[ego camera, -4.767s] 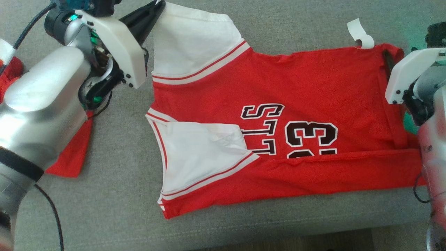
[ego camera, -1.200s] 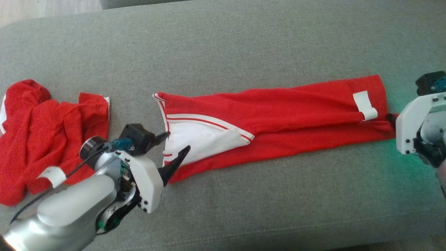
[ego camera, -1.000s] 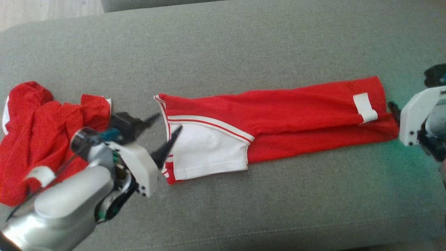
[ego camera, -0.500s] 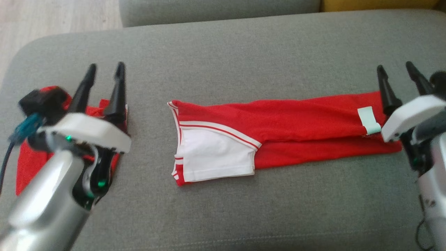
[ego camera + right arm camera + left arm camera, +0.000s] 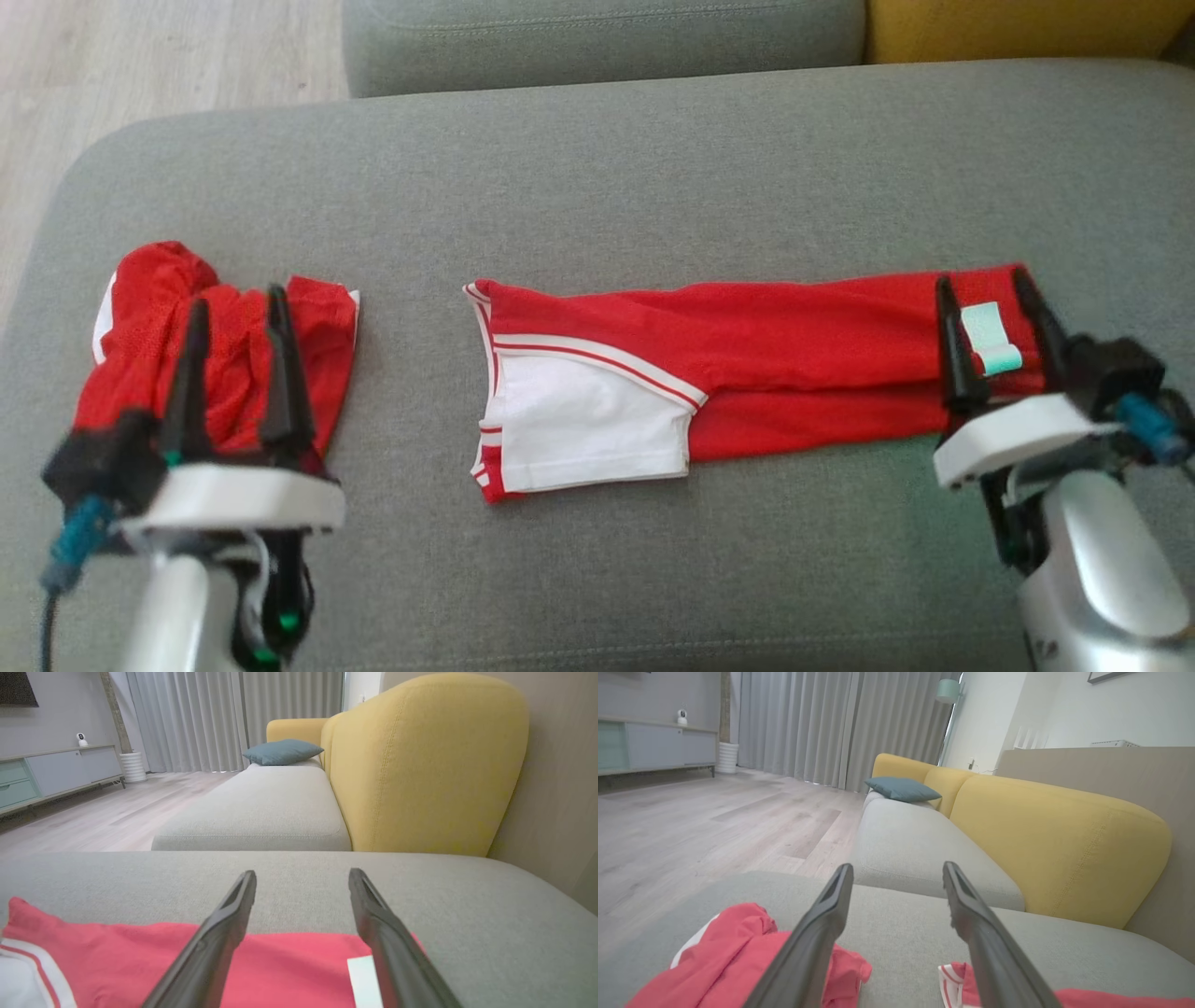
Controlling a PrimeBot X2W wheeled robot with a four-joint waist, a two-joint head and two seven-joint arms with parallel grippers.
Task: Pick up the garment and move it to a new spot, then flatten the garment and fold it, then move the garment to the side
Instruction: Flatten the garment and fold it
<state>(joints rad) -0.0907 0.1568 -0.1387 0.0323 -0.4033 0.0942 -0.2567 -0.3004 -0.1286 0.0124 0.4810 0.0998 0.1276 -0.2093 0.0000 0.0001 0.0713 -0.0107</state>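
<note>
While I watch from the head camera, the grey sofa seat [image 5: 597,168] takes up most of what I see, and on the right wrist feed a yellow backrest [image 5: 420,765] rises behind it. Across the middle of the seat lies the garment [image 5: 794,327], a red jersey folded lengthwise into a long narrow strip that runs left to right and rests flat on the fabric. Its white sleeve panel [image 5: 579,429], edged in red-and-white trim, is at the left end. Well apart from it, on the left of the seat, a second red cloth [image 5: 149,308] sits crumpled in a heap. My left gripper [image 5: 236,299] hangs over that heap, fingers spread apart and holding nothing. My right gripper [image 5: 981,278] hovers at the strip's right end, fingers likewise parted and empty. A small pale label [image 5: 990,338] on the hem shows between them from above. Whether any fingertip touches cloth, I cannot tell.
</note>
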